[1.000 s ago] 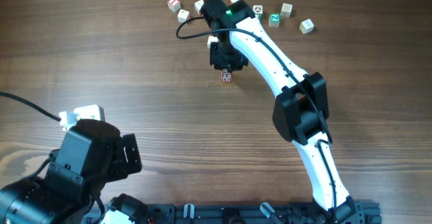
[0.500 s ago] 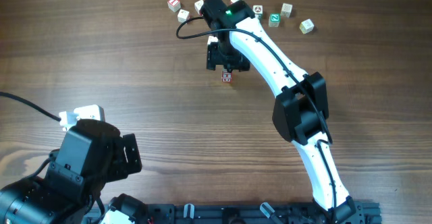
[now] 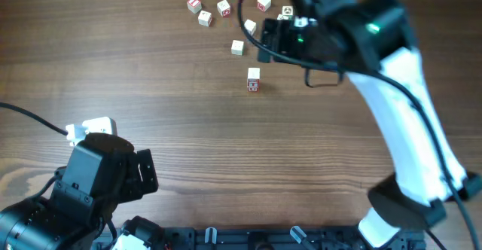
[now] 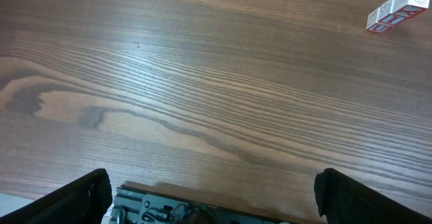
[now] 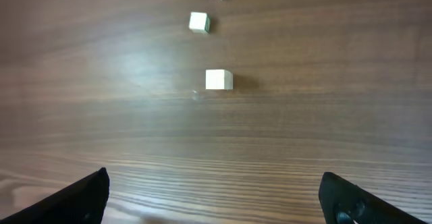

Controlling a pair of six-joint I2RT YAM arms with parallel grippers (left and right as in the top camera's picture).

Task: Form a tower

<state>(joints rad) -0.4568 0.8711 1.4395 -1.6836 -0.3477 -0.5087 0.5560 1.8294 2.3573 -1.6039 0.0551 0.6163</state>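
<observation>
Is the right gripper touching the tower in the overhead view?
No, the tower stands free, and there is a plain gap between it and the right gripper.

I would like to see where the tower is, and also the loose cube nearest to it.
tower (image 3: 253, 77): overhead view, on the pale top face of its uppermost cube.
loose cube (image 3: 238, 47): overhead view, on the middle of its top face.

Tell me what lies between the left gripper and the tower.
Nothing: only bare table lies between the left gripper and the tower, as the left wrist view and the overhead view both show.
</observation>
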